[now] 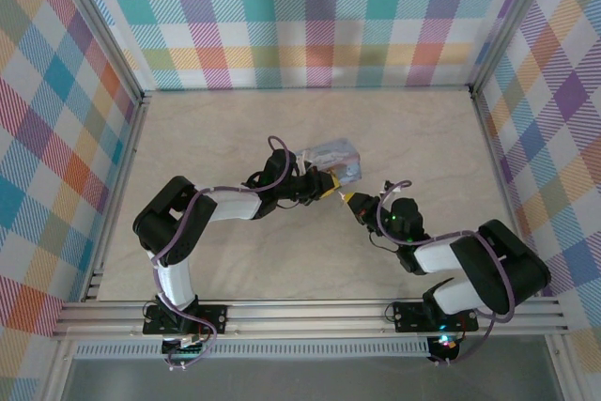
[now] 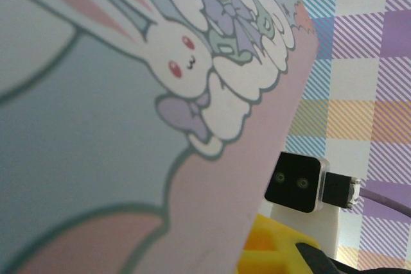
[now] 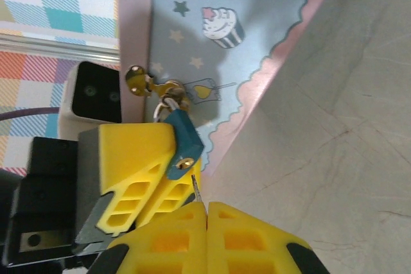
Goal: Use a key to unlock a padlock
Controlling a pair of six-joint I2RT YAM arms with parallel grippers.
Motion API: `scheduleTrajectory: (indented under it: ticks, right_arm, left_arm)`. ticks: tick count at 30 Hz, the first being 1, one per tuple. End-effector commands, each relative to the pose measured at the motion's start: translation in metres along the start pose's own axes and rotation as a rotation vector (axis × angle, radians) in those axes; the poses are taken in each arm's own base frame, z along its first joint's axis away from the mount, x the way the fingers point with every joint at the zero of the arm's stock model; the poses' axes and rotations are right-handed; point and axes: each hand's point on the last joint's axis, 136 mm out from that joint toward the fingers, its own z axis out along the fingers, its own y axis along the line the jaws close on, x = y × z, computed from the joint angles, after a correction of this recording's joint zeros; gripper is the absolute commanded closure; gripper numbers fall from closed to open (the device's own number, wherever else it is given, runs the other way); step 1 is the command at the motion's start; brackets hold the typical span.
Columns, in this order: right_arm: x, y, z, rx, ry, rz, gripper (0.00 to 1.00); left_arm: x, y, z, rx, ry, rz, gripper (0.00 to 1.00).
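In the right wrist view the padlock [image 3: 182, 138] hangs just left of centre. It is a small teal-blue body, tilted, with a silvery shackle on top and a brass end facing down. The shackle passes through a brass hasp [image 3: 146, 83] on the edge of the light-blue tin [image 3: 257, 24], which fills the upper middle of that frame.

The left gripper [image 3: 168, 170] comes in from the lower left. Its two yellow fingers [image 3: 125, 158] are set narrow, and the padlock body is caught between their tips.

The right gripper [image 3: 207, 213] sits at the bottom centre of the same frame. Its yellow fingers are pressed together on the key [image 3: 196, 190], a thin grey sliver standing up from the seam between them. The key's tip is just below the padlock's brass end; whether it touches or has entered cannot be told.

From the top external view, both arms meet at the middle of the desk [image 1: 282, 269]. The left gripper [image 1: 329, 190] is against the lower right corner of the tin [image 1: 333, 155]. The right gripper [image 1: 350, 199] is just beside it, to the lower right. The padlock and key are too small to make out there.

In the left wrist view the tin [image 2: 96, 126] lies close across the left and centre, showing a white cartoon rabbit with a lilac bow.
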Motion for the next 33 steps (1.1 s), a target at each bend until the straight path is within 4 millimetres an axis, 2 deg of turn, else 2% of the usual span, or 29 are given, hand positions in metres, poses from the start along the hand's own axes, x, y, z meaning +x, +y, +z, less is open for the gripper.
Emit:
scheduleTrajectory:
  ticks: [1, 13, 33]
  right_arm:
    - [-0.003, 0.009, 0.002, -0.018, -0.013, -0.022, 1.0]
    - [-0.004, 0.014, 0.012, -0.047, -0.01, -0.017, 1.0]
    - [-0.007, 0.021, 0.006, -0.062, -0.026, -0.029, 1.0]
  left_arm:
    - [-0.004, -0.008, -0.003, 0.047, -0.006, -0.001, 0.95]
    - [-0.003, -0.008, -0.003, 0.057, 0.001, -0.01, 0.95]
    - [-0.002, -0.006, -0.001, 0.055, 0.002, -0.017, 0.94]
